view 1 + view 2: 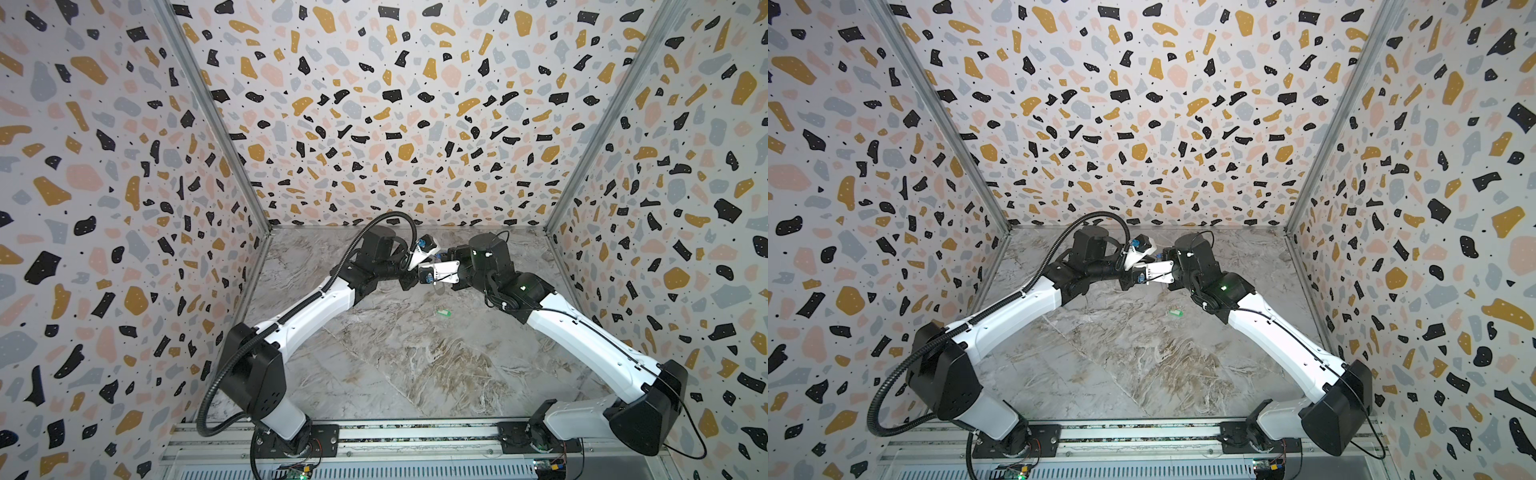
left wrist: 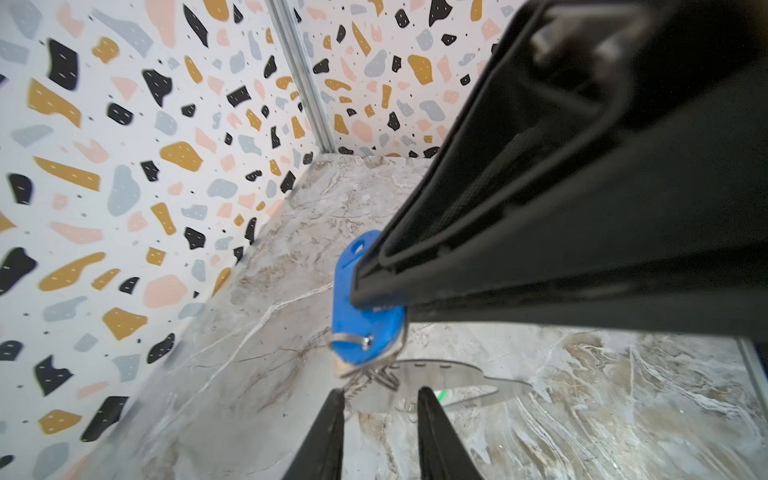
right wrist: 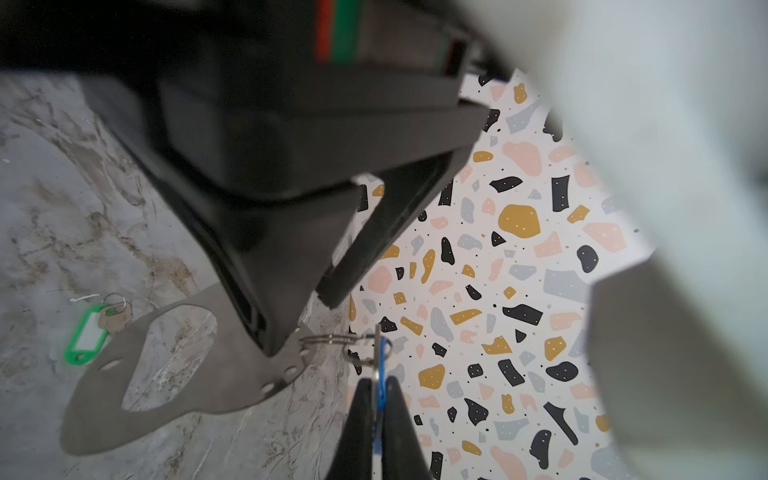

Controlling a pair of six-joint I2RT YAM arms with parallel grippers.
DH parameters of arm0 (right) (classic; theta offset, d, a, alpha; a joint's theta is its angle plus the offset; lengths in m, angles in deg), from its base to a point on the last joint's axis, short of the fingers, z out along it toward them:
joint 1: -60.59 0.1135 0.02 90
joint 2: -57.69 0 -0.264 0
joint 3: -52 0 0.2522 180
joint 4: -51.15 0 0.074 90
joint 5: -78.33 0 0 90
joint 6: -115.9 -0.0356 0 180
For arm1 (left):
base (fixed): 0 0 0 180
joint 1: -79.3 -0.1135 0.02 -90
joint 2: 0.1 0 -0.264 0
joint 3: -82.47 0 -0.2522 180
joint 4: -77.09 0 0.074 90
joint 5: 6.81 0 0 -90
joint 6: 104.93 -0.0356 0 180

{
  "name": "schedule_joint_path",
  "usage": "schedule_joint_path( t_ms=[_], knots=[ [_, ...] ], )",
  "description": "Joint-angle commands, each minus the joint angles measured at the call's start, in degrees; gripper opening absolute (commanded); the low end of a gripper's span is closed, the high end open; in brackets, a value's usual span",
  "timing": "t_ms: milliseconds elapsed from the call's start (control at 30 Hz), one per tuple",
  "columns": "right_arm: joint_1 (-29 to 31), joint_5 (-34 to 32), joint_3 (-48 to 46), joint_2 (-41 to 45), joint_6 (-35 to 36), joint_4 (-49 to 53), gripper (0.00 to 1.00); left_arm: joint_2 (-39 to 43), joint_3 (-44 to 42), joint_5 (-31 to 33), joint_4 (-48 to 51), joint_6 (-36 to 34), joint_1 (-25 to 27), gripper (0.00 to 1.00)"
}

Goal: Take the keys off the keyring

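Right gripper [image 2: 374, 304] half hides blue key [image 2: 358, 330]; keyring [image 3: 95, 415] blurred.

Blue key tag [image 2: 365, 307]: smooth plastic, catching a soft sheen, with a bright metal loop [image 2: 353, 341] glinting at one end.
Keyring plate [image 3: 232, 382]: thin flat sheet, looking matt grey-tan.
Green key tag [image 3: 87, 334]: glossy plastic, framing a white paper-like insert.
Tabletop [image 1: 395, 365]: marble-look surface, appearing smooth and faintly reflecting.

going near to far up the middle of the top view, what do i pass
front rail → green key → right arm's wrist → back wall
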Motion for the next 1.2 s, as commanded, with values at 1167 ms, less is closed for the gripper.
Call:
schedule_joint_path(
  t_ms=[1167],
  knots=[
    [-1.3, 1.5, 4.8, -0.1, -1.6, 4.2, 0.0, 11.3, -22.0, 11.5, -33.2, 6.8, 1.8, 0.46]
  ],
)
